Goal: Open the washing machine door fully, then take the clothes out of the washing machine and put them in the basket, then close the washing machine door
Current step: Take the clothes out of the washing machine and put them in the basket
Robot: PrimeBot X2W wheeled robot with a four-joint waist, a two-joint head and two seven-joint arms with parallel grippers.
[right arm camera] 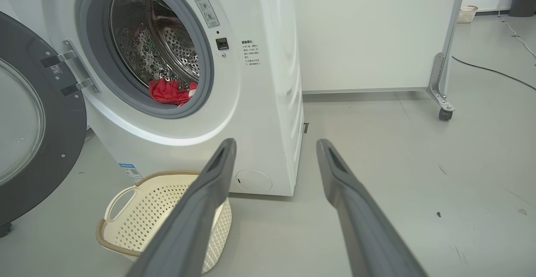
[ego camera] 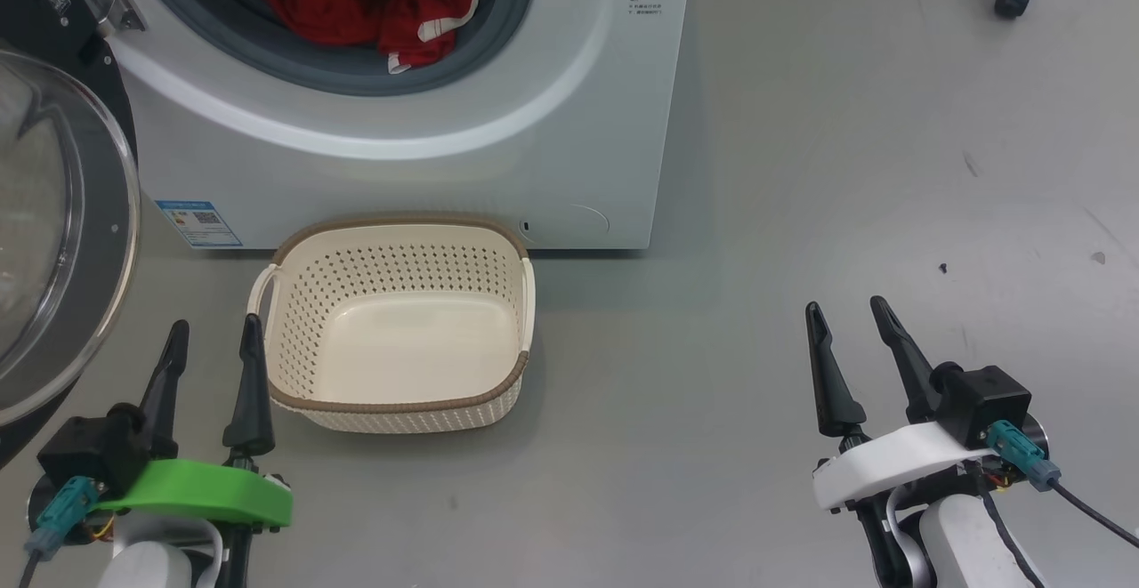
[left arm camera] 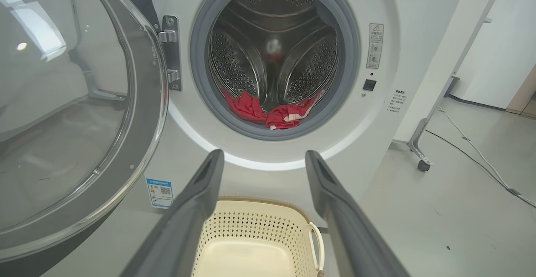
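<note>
1. Head view: left pincer (ego camera: 216, 323) at lower left, fingers spread wide, gripping nothing; right pincer (ego camera: 845, 305) at lower right, equally wide, well apart from everything. Basket (ego camera: 400, 219) on the floor (ego camera: 712, 348), just before the washing machine (ego camera: 400, 179). Clothes (ego camera: 356, 10) inside the drum mouth.
2. Left wrist view: left pincer (left arm camera: 264, 155) wide above the basket (left arm camera: 251, 226). Clothes (left arm camera: 268, 111) low in the drum (left arm camera: 272, 38), touching the grey ring (left arm camera: 201, 80). Washing machine door (left arm camera: 83, 122) swung open at left.
3. Right wrist view: right pincer (right arm camera: 276, 141) wide, holding nothing. Basket (right arm camera: 125, 222) at lower left; clothes (right arm camera: 169, 92) in the drum.
</note>
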